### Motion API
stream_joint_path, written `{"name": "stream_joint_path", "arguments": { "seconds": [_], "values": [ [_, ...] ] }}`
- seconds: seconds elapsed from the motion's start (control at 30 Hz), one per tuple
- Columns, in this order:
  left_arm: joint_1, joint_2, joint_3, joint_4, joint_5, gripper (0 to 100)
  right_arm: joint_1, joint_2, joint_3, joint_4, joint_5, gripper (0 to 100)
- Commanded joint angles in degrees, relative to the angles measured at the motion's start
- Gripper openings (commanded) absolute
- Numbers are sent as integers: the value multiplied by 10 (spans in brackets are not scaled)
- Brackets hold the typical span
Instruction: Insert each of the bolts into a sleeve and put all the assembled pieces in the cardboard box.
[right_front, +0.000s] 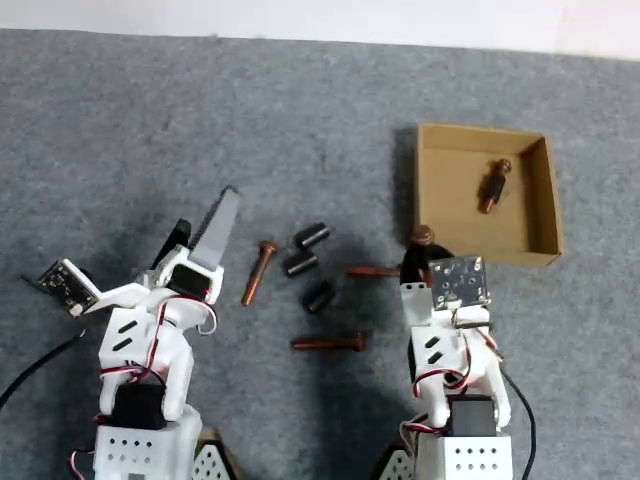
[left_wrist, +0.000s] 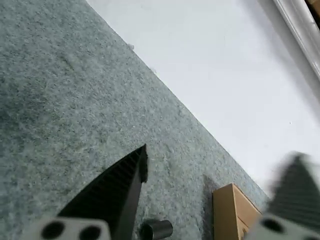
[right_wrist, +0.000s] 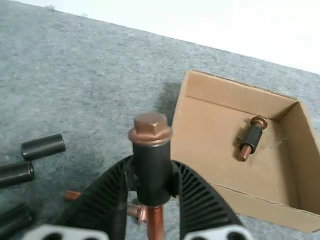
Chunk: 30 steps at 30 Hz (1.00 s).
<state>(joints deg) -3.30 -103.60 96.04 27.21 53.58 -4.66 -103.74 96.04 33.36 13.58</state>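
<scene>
Right claw (right_wrist: 152, 172) clamped on an upright sleeved bolt (right_wrist: 151, 150) at the cardboard box's (right_front: 421, 185) 8 o'clock corner. One assembled piece (right_front: 493, 186) lies inside. Left claw (left_wrist: 220, 155) gapes wide, empty. Loose bolts (right_front: 259, 272) and sleeves (right_front: 312, 236) lie mid-table (right_front: 150, 120).

Under everything you have a grey mat (right_front: 150, 120), rough felt-like cloth. The sleeve (right_wrist: 151, 157) in your right gripper (right_wrist: 152, 172) is smooth black with a faint gloss; its bolt (right_wrist: 150, 127) is copper-toned metal, dully shiny. The fingers (right_wrist: 200, 195) are ribbed matt black plastic. At two o'clock, the box (right_front: 455, 205) is matt brown cardboard. The arm shells (right_front: 135, 340) are smooth white plastic.
</scene>
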Motion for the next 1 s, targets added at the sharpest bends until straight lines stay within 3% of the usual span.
{"name": "stream_joint_path", "arguments": {
  "seconds": [0.0, 0.13, 0.33, 0.83, 0.97],
  "values": [
    [-40, -6, 11, -3, -1, 124, 7, -7, 76, -17, -4, 10],
    [-80, -6, 11, -32, -31, 3, 7, -7, 76, -17, -4, 10],
    [-100, -6, 11, -24, -84, 13, 7, -7, 76, -17, -4, 10],
    [-98, -6, 11, -8, -85, 17, 56, -11, 76, -22, -7, 5],
    [-98, -6, 11, -8, -85, 17, 56, -7, 76, -100, -6, 5]
  ]
}}
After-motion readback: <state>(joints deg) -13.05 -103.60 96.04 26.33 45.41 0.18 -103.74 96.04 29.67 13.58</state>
